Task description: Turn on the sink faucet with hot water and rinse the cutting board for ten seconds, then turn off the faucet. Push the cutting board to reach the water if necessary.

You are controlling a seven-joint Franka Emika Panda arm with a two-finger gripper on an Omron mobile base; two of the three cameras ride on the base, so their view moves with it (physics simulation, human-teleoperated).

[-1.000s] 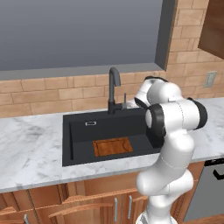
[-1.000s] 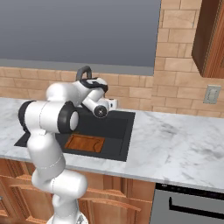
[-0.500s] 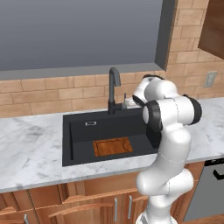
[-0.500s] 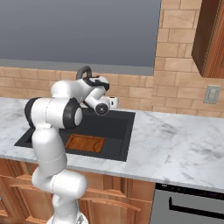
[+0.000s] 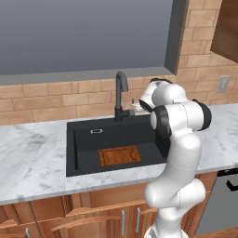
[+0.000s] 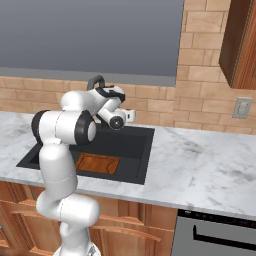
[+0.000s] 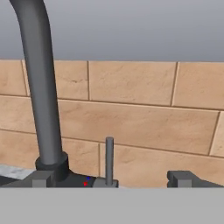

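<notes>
The matte-black sink (image 5: 83, 139) (image 6: 136, 150) is set into the counter, and the reddish-brown cutting board (image 5: 120, 155) (image 6: 98, 163) lies flat on its floor near the front wall. The black gooseneck faucet (image 5: 120, 95) (image 6: 95, 81) (image 7: 43, 96) rises behind the basin, with no water running from it. My gripper (image 5: 135, 108) (image 6: 131, 116) (image 7: 113, 180) is level with the faucet's base, just to its right. It is open. In the hand view the thin grey lever handle (image 7: 109, 159) stands upright between the two fingertips (image 7: 43, 179), touching neither.
A marble counter (image 5: 32, 158) (image 6: 200, 160) runs either side of the sink, under a brick backsplash (image 7: 140, 113) and a window. A wall outlet (image 6: 243, 107) and a wooden upper cabinet (image 6: 240, 40) are at the right. A dark appliance front (image 6: 220, 235) sits below the counter.
The hand has crept left toward the faucet base, and the arm's elbow has shifted a little. The board and faucet have not moved.
</notes>
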